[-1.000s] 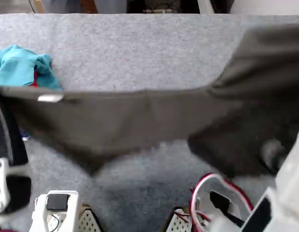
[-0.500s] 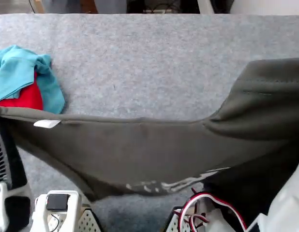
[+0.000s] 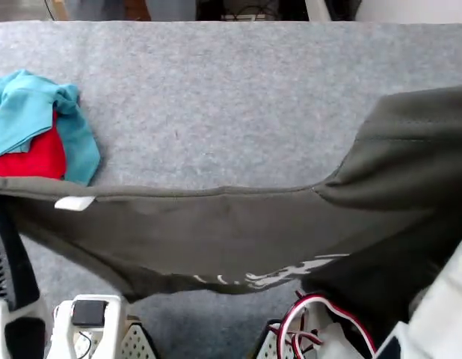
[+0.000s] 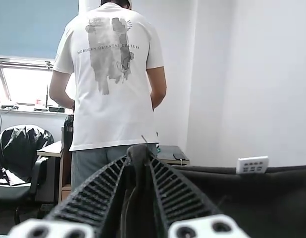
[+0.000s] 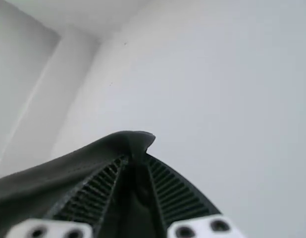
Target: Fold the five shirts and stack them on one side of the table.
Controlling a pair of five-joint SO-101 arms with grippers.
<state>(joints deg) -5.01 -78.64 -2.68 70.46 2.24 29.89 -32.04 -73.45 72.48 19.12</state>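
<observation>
The left jaws are clamped on one end of the dark olive shirt (image 3: 238,232) and the right jaws pinch a fold at its other end. It hangs stretched from left to right above the near half of the grey surface (image 3: 231,90), its white tag (image 3: 74,203) at the left. A teal shirt (image 3: 37,105) lies crumpled over a red shirt (image 3: 29,158) at the left edge.

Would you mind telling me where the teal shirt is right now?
High view: the teal shirt lies crumpled at the table's left edge, partly over a red shirt, just beyond the held-up dark shirt.
</observation>
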